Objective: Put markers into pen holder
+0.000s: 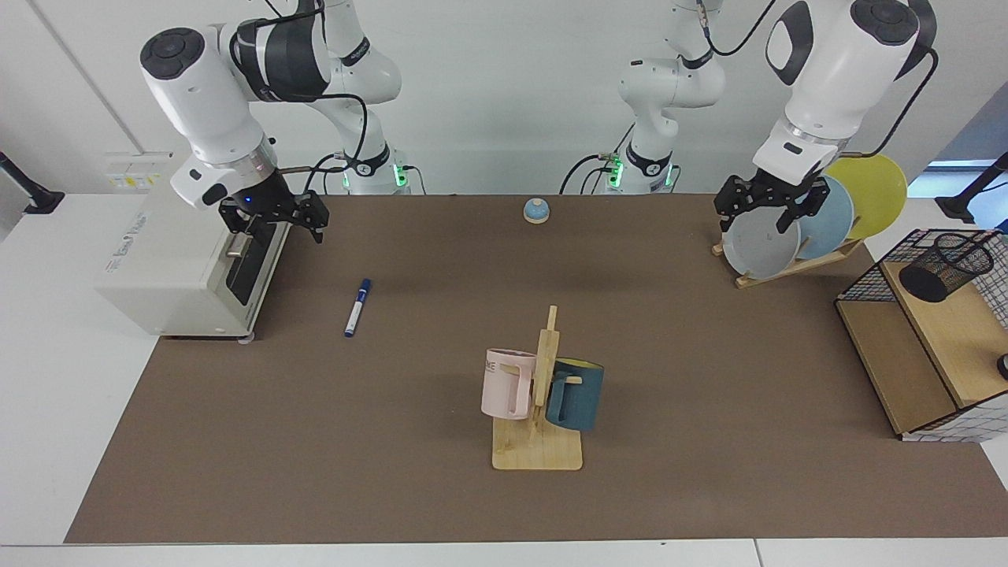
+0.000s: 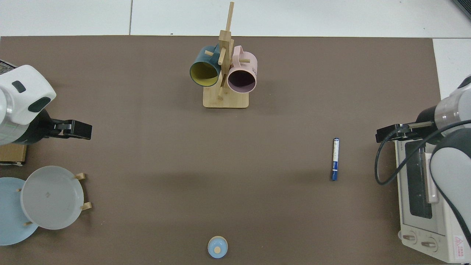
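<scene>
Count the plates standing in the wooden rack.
3: a grey plate at the front, a light blue plate behind it, and a yellow plate at the back. More could be hidden behind these.

Light: bright, even, overhead | Shadows: you see soft, faint ones on the brown mat [image 1: 394,441] | Glare: none | Focus: sharp in both views

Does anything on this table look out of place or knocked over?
Only the marker: it lies loose on the brown mat near the toaster oven, far from the pen holder on the shelf rack. Nothing looks spilled or broken.
</scene>
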`<state>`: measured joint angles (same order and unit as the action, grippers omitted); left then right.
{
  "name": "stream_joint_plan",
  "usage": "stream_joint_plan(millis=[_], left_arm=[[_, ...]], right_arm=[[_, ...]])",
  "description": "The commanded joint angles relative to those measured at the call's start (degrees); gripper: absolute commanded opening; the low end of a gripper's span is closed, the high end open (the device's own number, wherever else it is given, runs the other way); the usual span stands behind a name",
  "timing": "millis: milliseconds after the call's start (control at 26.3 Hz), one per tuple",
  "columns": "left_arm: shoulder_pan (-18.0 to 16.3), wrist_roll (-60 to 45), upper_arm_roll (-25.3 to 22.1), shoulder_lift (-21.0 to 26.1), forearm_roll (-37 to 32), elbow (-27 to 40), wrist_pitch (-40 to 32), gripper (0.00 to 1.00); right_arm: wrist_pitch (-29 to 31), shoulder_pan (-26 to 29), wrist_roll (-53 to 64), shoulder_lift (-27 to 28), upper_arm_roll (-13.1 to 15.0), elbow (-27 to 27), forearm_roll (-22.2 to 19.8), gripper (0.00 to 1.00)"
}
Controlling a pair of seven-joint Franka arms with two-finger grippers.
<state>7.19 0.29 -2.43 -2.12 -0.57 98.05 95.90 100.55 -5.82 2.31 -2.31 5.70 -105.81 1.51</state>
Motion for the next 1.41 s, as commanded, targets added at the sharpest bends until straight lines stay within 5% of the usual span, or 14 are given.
stream_joint_plan(millis=[0, 646, 1368], left_arm=[[0.4, 0.1, -0.3, -1.3, 0.4, 1.4, 0.0, 1.0], [0.4, 0.2, -0.3, -1.4, 0.4, 1.5, -0.1, 1.0], [0.4, 0.3, -0.3, -1.5, 0.4, 1.5, -0.1, 1.0]], right_arm=[[4.7, -1.0, -3.4, -0.7, -0.4, -5.7, -0.3, 1.0], [24.6, -2.4, -4.8, 8.6, -0.4, -17.2, 0.1, 1.0], [32.3, -3.6, -12.2, 14.6, -0.3, -19.3, 0.1, 1.0]])
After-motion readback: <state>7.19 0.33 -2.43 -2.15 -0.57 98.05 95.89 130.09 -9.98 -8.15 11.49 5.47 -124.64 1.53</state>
